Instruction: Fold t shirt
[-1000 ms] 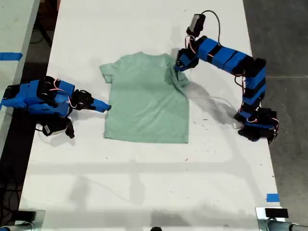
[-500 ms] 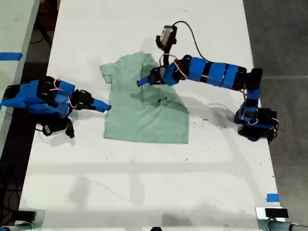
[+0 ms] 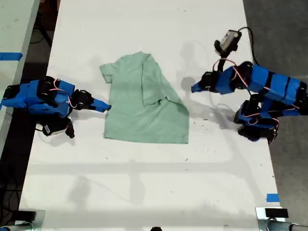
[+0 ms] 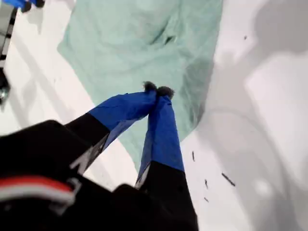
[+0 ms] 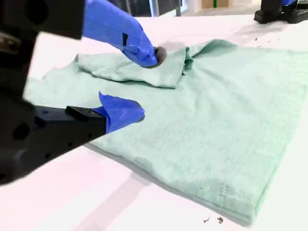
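The pale green t shirt (image 3: pixel 144 115) lies flat on the white table (image 3: pixel 144 183), and the sleeve on the exterior view's right is folded in over its chest (image 3: pixel 154 84). My first gripper (image 3: pixel 195 88) hovers off the shirt's side at the exterior view's right, apart from the cloth. In the first wrist view that gripper (image 4: pixel 157 88) is shut and holds nothing, with the shirt (image 4: pixel 134 43) beyond it. My second gripper (image 3: pixel 105 107) rests at the shirt's edge on the exterior view's left. It (image 5: pixel 148 84) is open beside the near sleeve of the shirt (image 5: pixel 216 130).
The first arm's base (image 3: pixel 255 127) stands at the exterior view's right table edge. A blue tape mark (image 3: pixel 272 197) sits near the exterior view's lower right corner. Another table with blue tape (image 3: pixel 9 56) borders the exterior view's left. Small dark specks dot the table.
My first gripper carried the sleeve across to the shirt's middle, let it go, and drew back toward the exterior view's right. The second arm has not moved.
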Available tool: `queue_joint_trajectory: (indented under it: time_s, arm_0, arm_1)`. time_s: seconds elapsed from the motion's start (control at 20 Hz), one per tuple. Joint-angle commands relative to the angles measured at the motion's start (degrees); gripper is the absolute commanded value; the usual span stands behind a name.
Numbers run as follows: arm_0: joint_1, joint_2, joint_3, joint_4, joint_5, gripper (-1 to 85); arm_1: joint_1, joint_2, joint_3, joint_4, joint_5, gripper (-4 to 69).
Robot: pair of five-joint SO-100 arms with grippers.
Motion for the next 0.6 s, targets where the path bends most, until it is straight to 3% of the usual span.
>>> queue_joint_trajectory:
  time_s: [0.0, 0.1, 0.2, 0.55]
  arm_0:
    - [-0.4, 0.4, 0.4, -0.4, 0.4, 14.7]
    - [-0.4, 0.4, 0.4, -0.4, 0.4, 14.7]
    - [-0.4, 0.4, 0.4, -0.4, 0.4, 14.7]
    - [-0.4, 0.4, 0.4, -0.4, 0.4, 14.7]
  arm_1:
    - [-4.7, 30.3, 27.0, -3.6, 3.3, -0.5]
    - [-6.3, 48.9, 42.4, 4.1, 2.5, 0.0]
    - [-4.3, 48.3, 47.5, 9.8, 4.5, -0.2]
    - [-5.8, 48.3, 47.1, 11.1, 9.1, -0.2]
